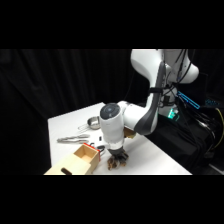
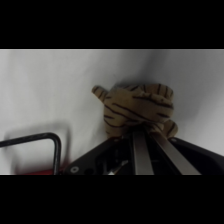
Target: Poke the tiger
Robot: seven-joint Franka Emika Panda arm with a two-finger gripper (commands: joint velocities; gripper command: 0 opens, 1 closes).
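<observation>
One tiger (image 2: 137, 109), tan with dark stripes, on white table (image 1: 65, 125) right under pincer (image 1: 117, 156). Both fingers (image 2: 141, 152) drawn narrow, nearly together, tips touching tiger's near side, gripping nothing. Wooden box (image 1: 82, 160) just beside pincer, metal tongs (image 1: 74, 139) beyond box, metal cup (image 1: 93, 121) farther behind arm.

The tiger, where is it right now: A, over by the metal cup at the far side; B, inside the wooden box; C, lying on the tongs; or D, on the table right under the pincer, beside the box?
D: in the side view the tiger sits on the white table directly below the pincer, next to the wooden box.
</observation>
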